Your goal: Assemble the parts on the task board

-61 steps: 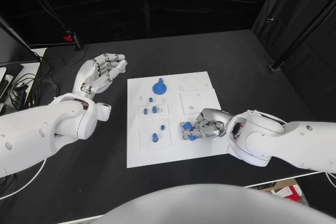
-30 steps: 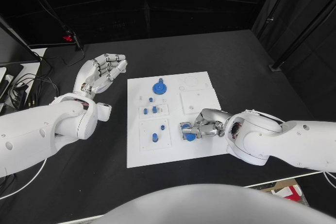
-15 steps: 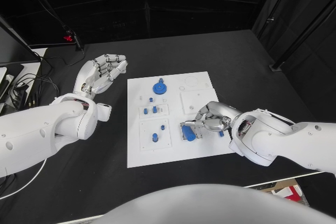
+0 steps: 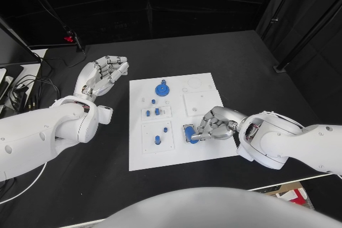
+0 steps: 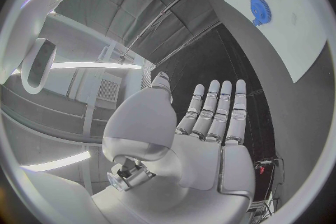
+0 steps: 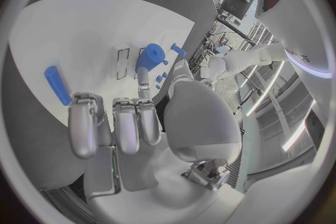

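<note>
The white task board (image 4: 174, 154) lies mid-table. A long blue part (image 4: 190, 134) lies flat on the board's right side, and my right hand (image 4: 217, 124) hovers just right of it, fingertips close to the part and holding nothing. In the right wrist view the same blue part (image 6: 57, 85) lies on the board just past the fingertips (image 6: 80, 103). A blue gear (image 4: 162, 90) stands at the board's far end, with small blue parts (image 4: 157, 111) and two pegs (image 4: 165, 130) below it. My left hand (image 4: 106, 72) is held open above the black table, left of the board.
The left wrist view shows my left hand (image 5: 203, 129) with straight fingers, and the board's edge (image 5: 297, 28) with the gear (image 5: 260, 8) beyond it. Cables and equipment (image 4: 18, 89) sit at the table's left edge.
My right hand covered and held the long blue part; it has let go and drawn back to the right, leaving the part lying uncovered on the board. The left hand has not moved.
</note>
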